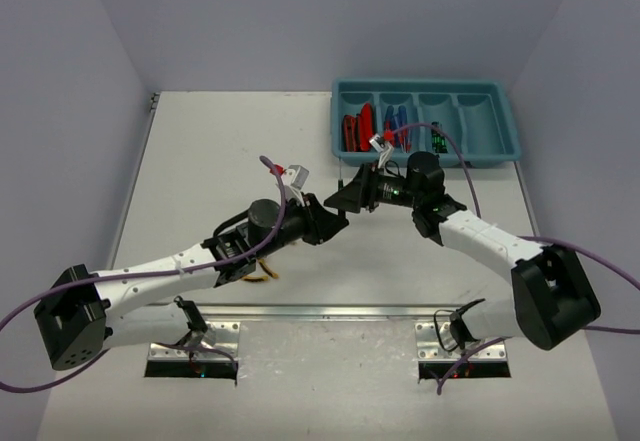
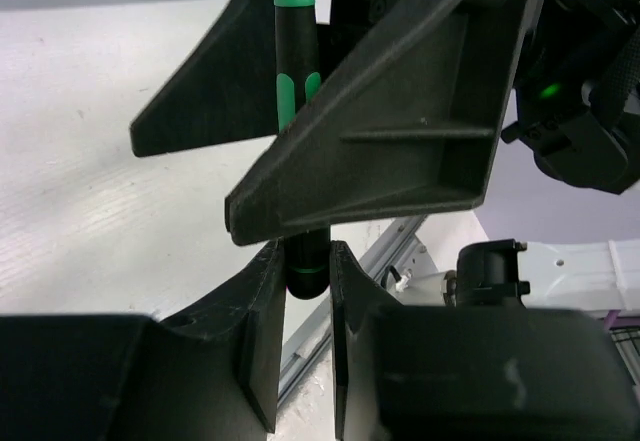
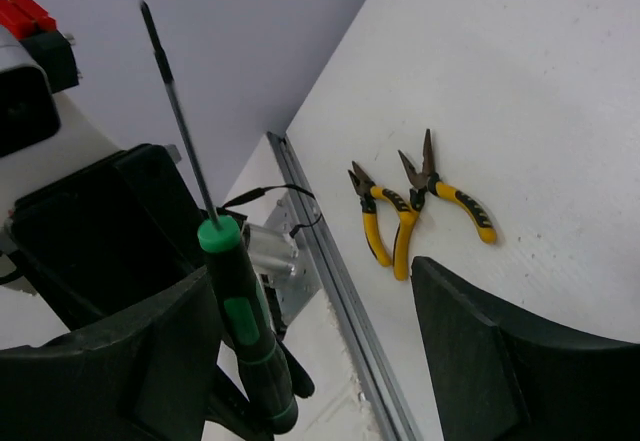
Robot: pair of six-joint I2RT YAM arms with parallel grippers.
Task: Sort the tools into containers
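The left gripper [image 2: 305,261] is clamped on the butt of a black-and-green screwdriver [image 2: 297,81] above mid-bench, with the shaft pointing away from its fingers. The right gripper [image 3: 310,271] stands open around the handle, one finger just beside it and the other well apart. Two pliers [image 3: 405,216] lie by the near edge, left of centre, and the tray [image 1: 505,126] sits at the far right corner, with knives [image 1: 355,131] in its leftmost compartment and blue screwdrivers [image 1: 397,126] in the next.

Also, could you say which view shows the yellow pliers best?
Right wrist: both pliers lie fully visible on the table. Top external shows only a yellow sliver under the left arm; left wrist shows none.
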